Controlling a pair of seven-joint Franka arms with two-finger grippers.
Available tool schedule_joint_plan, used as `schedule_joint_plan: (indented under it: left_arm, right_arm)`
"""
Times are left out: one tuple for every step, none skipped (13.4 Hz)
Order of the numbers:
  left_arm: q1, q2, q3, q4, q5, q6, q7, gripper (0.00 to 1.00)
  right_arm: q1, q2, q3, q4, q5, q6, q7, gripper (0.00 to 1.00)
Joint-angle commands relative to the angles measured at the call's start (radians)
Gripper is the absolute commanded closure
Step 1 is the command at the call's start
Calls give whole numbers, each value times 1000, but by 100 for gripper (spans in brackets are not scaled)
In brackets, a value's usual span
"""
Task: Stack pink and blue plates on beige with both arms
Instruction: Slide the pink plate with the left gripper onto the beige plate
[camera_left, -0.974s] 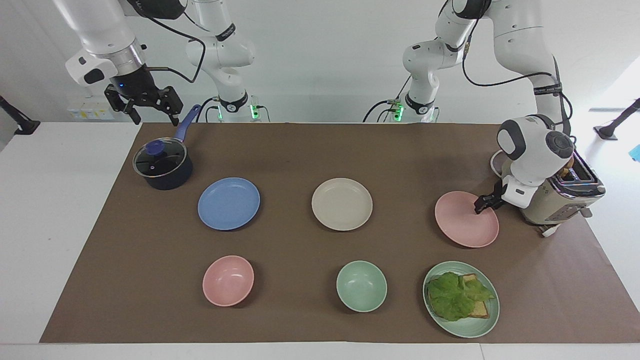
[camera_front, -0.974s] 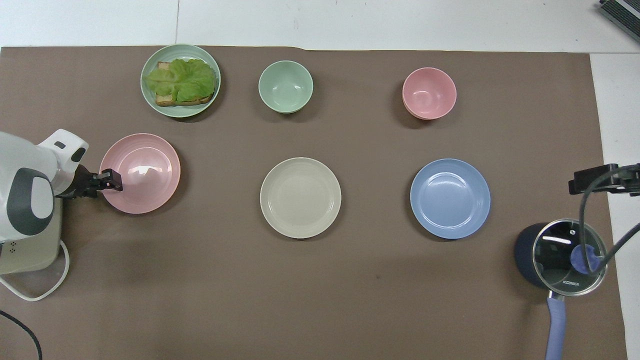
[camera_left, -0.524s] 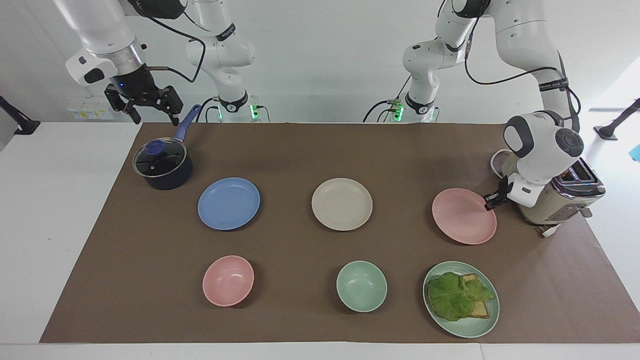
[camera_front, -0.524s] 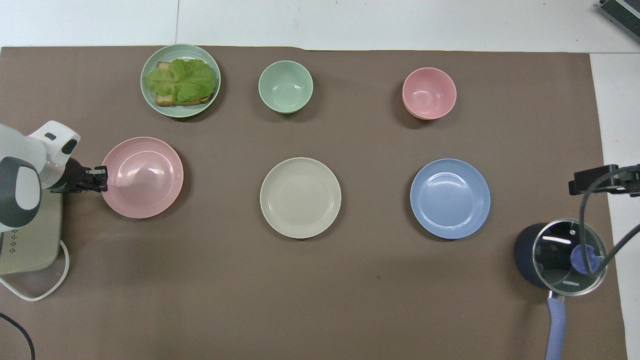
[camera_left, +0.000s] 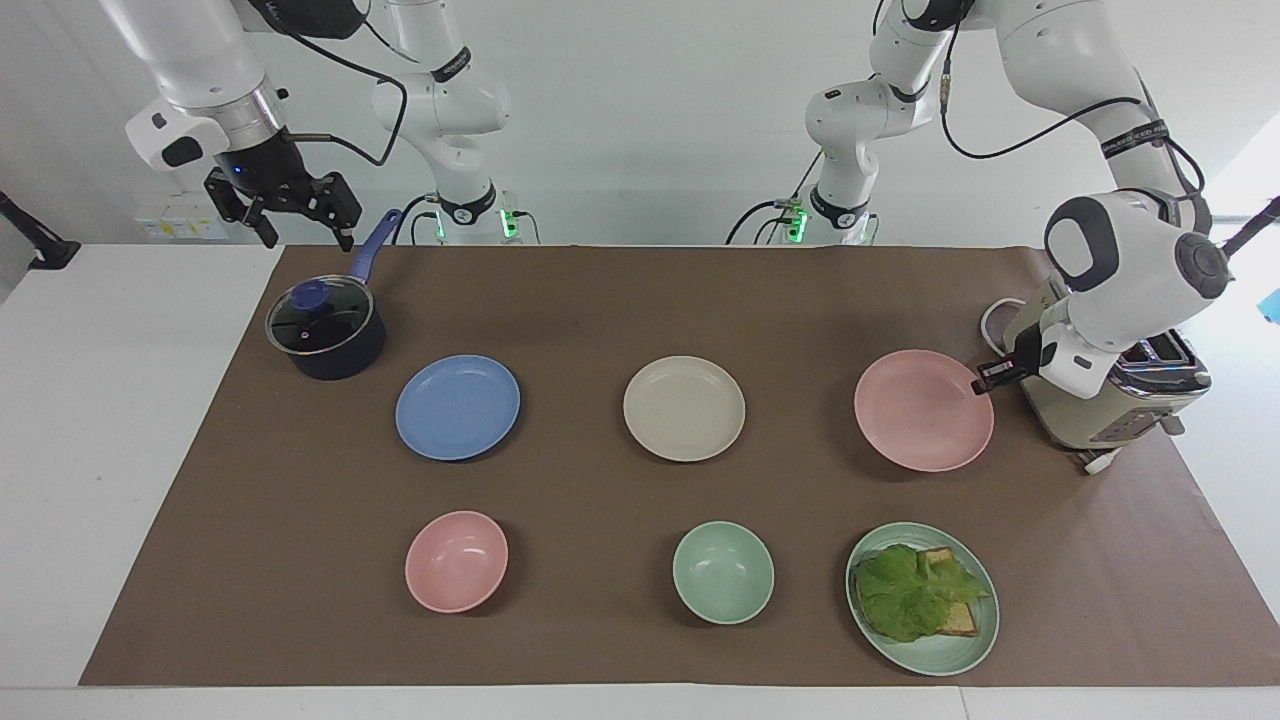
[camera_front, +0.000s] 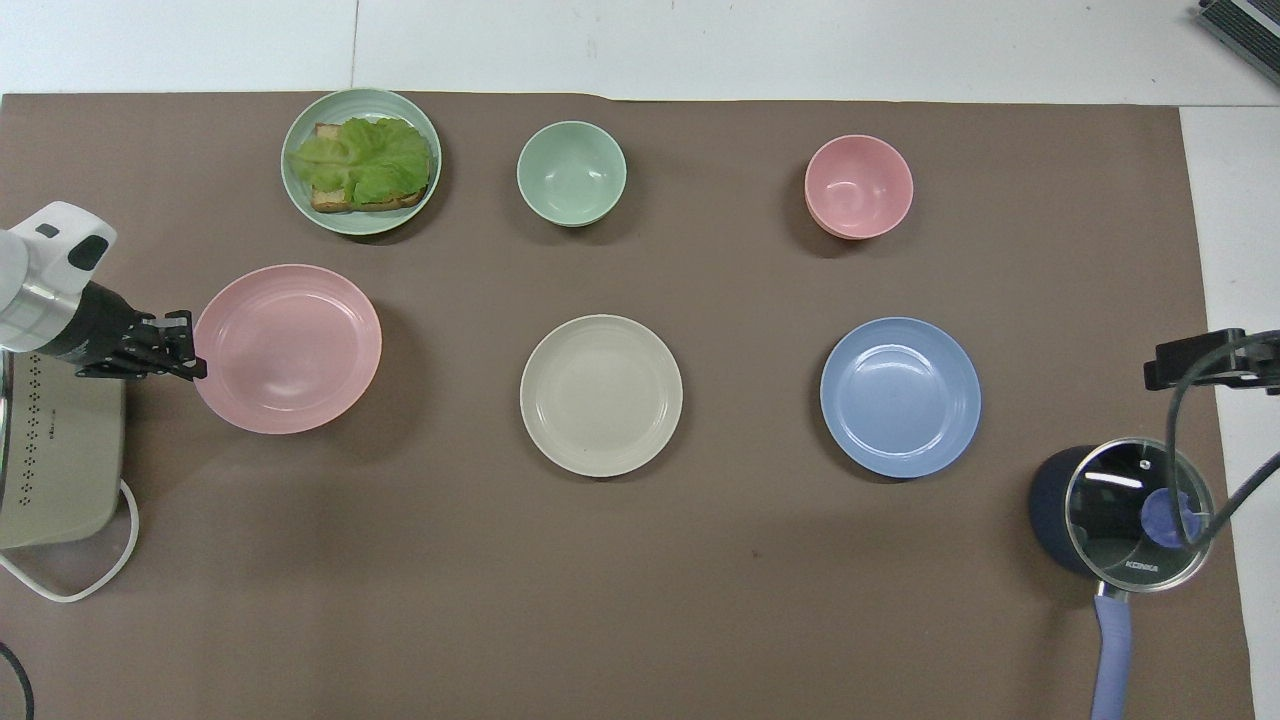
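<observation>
The pale pink plate hangs a little above the mat at the left arm's end of the table, casting a shadow under it. My left gripper is shut on its rim, on the side toward the toaster. In the middle of the mat lies the beige plate. Beside it, toward the right arm's end, the blue plate lies flat. My right gripper waits open in the air at the saucepan's end of the table, holding nothing.
A dark saucepan with a glass lid stands beside the blue plate, nearer the robots. A beige toaster stands under the left wrist. Farther out are a pink bowl, a green bowl and a green plate with a lettuce sandwich.
The left gripper slid back to the pink plate's rim, shut on it and raised the plate off the mat. The right gripper stayed in place.
</observation>
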Motion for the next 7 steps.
schedule_joint_plan:
  left_arm:
    - [-44,-15,-10,-7,-63,-26,-80,100]
    - [-64,-15,-10,-9,-89,-24,-79,100]
    - [-81,-15,-11,-9,-133,-24,-80,100]
    - [-118,-16,-11,-12,-150,-23,-85,100]
    - [-151,-22,-10,-23,-157,-13,-100,100]
    - [-181,-27,-10,-35,-190,-1,-125,100]
    - [-222,-35,-10,-47,-212,22,-160,100]
  right_arm:
    - [-14,-23,8,-27,-14,2,-25,0]
    - [-14,-29,7,-33,-14,5,-25,0]
    - [-16,-34,7,-45,-14,10,-28,0]
    - [-25,-38,7,-50,-14,10,-28,0]
    - [-28,-41,7,-52,-14,11,-29,0]
    - [-28,-41,7,-52,-14,11,-29,0]
    - [-28,-41,7,-53,-14,11,-29,0]
